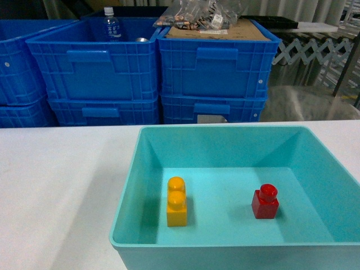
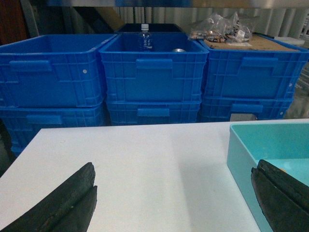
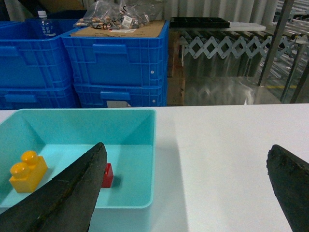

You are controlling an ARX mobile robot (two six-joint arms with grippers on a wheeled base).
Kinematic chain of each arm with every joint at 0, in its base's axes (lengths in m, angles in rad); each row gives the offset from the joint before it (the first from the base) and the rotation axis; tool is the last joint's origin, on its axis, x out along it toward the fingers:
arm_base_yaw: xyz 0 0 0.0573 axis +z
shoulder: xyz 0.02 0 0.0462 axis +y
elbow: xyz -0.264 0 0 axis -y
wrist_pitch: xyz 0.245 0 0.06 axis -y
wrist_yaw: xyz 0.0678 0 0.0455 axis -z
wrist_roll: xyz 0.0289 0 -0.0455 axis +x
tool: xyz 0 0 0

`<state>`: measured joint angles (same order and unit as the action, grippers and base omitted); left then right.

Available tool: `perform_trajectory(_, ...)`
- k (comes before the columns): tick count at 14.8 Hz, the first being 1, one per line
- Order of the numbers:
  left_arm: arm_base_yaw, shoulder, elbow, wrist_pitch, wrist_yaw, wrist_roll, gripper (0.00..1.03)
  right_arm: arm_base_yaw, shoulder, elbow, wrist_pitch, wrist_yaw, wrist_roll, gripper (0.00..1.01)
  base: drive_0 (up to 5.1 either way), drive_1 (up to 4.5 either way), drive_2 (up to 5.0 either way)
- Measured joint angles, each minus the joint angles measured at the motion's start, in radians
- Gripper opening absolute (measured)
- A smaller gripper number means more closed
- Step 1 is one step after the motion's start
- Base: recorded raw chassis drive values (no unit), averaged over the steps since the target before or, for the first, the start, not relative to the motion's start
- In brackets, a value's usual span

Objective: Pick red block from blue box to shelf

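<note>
Red block [image 1: 265,202] in the blue box [image 1: 130,191]
Glossy single-stud cube near the box's right wall; left gripper [image 2: 174,203] and right gripper [image 3: 188,193] both spread wide.

Red block [image 3: 107,175] in blue box [image 3: 145,145], behind spread claw [image 3: 188,193].

You have a yellow two-stud brick [image 1: 176,201] standing upright near you on the left. Far behind the white table [image 1: 62,185], stacked dark blue crates [image 1: 152,73] hold a water bottle [image 1: 111,25], cardboard [image 1: 219,29] and bagged parts [image 1: 197,14].
</note>
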<state>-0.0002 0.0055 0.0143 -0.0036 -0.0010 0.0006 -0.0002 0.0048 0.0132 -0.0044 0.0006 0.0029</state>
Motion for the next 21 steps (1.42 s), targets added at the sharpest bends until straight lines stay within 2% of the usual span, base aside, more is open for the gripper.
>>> perform_trajectory(21, 0.0, 0.0, 0.0, 0.0, 0.0, 0.0, 0.98, 0.0, 0.0, 0.0, 0.0, 0.0, 0.0, 0.98, 0.0, 0.0, 0.0)
